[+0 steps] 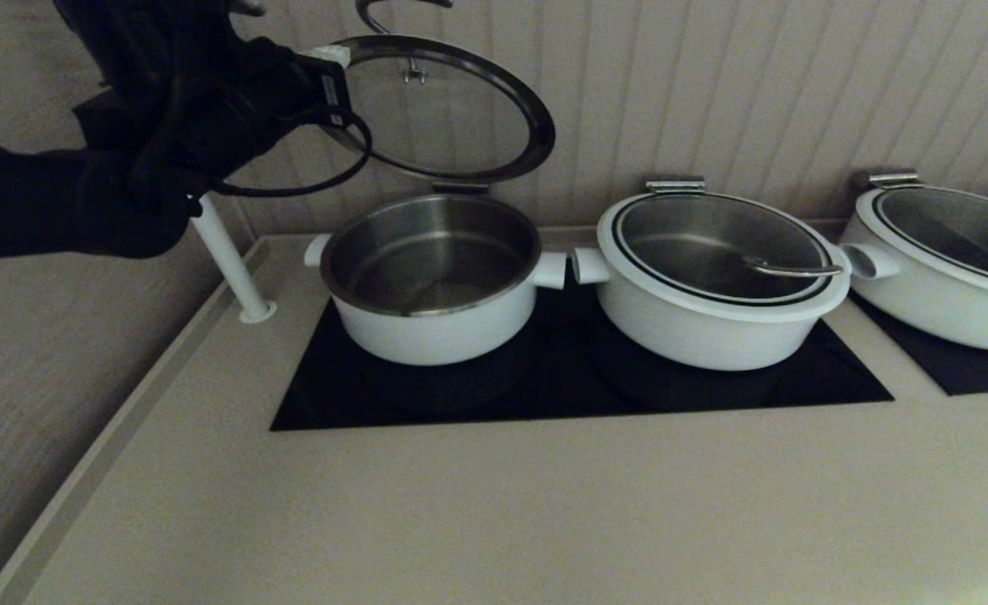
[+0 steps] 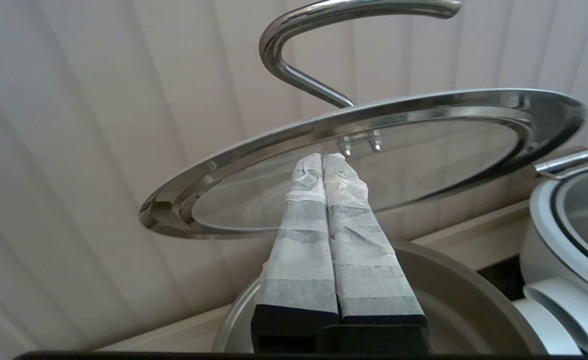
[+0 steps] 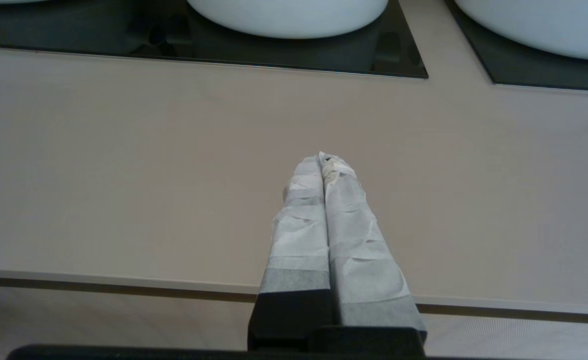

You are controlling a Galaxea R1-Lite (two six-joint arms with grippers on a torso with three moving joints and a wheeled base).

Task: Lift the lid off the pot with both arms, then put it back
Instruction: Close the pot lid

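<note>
The lid is propped up at upper centre, on its hinge, not on the pressed-together left hand, and should be lowered evenly onto the pot; the right hand, also closed, is idle over the bench.

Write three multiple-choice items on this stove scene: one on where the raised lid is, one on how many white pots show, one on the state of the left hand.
1. Where is the lid?
A. Flat on the counter
B. Raised and tilted above the open pot
C. Closed on the pot

2. How many white pots show in the head view?
A. Two
B. Three
C. Four

3. What is the state of the left hand?
A. Fingers together, under the lid's glass
C. Wide open above the counter
B. Clamped on the wire handle

Answers:
1 B, the lid stands tilted over the pot, whose steel inside is bare.
2 B, the open pot, the middle pot and the right pot.
3 A, the left wrist view shows the taped fingers pressed together beneath the glass, away from the wire handle.
</note>
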